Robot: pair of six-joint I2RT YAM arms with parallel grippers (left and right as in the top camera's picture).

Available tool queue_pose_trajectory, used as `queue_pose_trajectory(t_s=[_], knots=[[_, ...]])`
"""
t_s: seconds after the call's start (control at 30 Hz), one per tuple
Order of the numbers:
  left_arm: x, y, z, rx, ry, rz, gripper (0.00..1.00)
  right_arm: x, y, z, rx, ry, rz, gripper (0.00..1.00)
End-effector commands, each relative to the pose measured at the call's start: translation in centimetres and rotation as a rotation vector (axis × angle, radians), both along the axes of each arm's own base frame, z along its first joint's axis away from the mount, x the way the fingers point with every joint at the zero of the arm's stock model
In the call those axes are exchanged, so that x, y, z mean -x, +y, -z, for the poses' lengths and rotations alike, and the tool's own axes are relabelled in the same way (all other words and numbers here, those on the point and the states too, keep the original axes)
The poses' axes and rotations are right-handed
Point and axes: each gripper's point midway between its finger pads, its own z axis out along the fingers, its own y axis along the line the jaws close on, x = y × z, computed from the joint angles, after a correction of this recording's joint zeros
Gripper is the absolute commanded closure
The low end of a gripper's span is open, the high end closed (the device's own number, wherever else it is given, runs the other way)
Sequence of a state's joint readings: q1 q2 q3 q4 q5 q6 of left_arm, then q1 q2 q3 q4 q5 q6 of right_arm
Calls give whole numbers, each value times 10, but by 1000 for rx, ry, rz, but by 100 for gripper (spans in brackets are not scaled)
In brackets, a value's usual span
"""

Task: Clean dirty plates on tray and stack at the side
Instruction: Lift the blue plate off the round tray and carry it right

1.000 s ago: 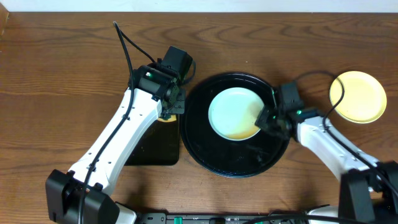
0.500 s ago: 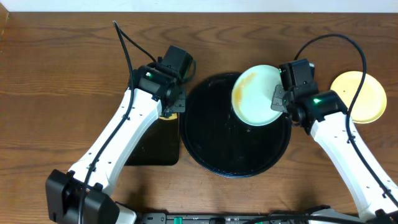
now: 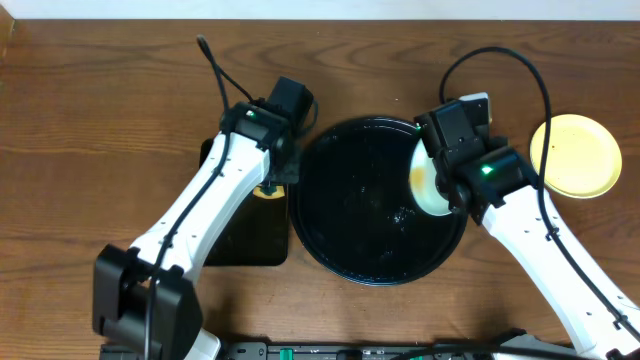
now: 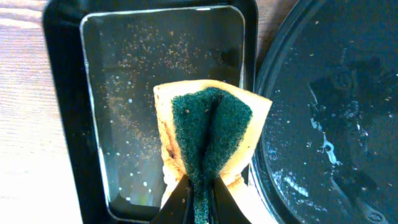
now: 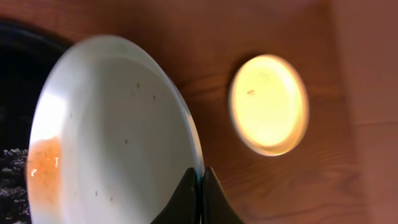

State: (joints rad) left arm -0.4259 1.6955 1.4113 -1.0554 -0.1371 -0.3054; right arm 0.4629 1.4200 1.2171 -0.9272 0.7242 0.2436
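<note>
My right gripper (image 3: pixel 447 196) (image 5: pixel 200 180) is shut on the rim of a pale mint-green plate (image 3: pixel 428 180) (image 5: pixel 112 137). It holds the plate tilted on edge over the right part of the round black tray (image 3: pixel 350 235) (image 4: pixel 336 112). The plate has an orange-brown smear (image 5: pixel 43 168) near its low edge. A pale yellow plate (image 3: pixel 577 155) (image 5: pixel 268 104) lies flat on the wood at the right. My left gripper (image 3: pixel 270 185) (image 4: pixel 200 186) is shut on a green and yellow sponge (image 4: pixel 208 134) above the rectangular tray. Only two plates are in view.
A rectangular black tray (image 3: pixel 240 235) (image 4: pixel 124 93) with water drops lies left of the round tray. The round tray holds wet streaks (image 4: pixel 323 149). Brown wood tabletop (image 3: pixel 90 130) surrounds both trays.
My right gripper lifted the mint plate off the tray and turned it up on edge, then swung it toward the tray's right rim. The left arm shifted slightly.
</note>
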Motion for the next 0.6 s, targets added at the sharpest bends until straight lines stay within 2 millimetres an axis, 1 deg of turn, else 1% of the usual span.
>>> queue_pose_trajectory(t_s=[0.0, 0.17, 0.4, 0.47, 0.57], knots=[[0, 3, 10, -20, 27, 9, 92, -3, -9, -43, 198, -91, -9, 99], [-3, 2, 12, -18, 22, 9, 92, -2, -3, -72, 388, -147, -39, 99], [-6, 1, 12, -13, 11, 9, 92, 0, 14, -116, 623, -235, -54, 99], [-6, 1, 12, -13, 11, 9, 92, 0, 19, -124, 670, -238, -62, 99], [-6, 1, 12, -12, 9, 9, 92, -2, 27, -130, 678, -249, -79, 99]])
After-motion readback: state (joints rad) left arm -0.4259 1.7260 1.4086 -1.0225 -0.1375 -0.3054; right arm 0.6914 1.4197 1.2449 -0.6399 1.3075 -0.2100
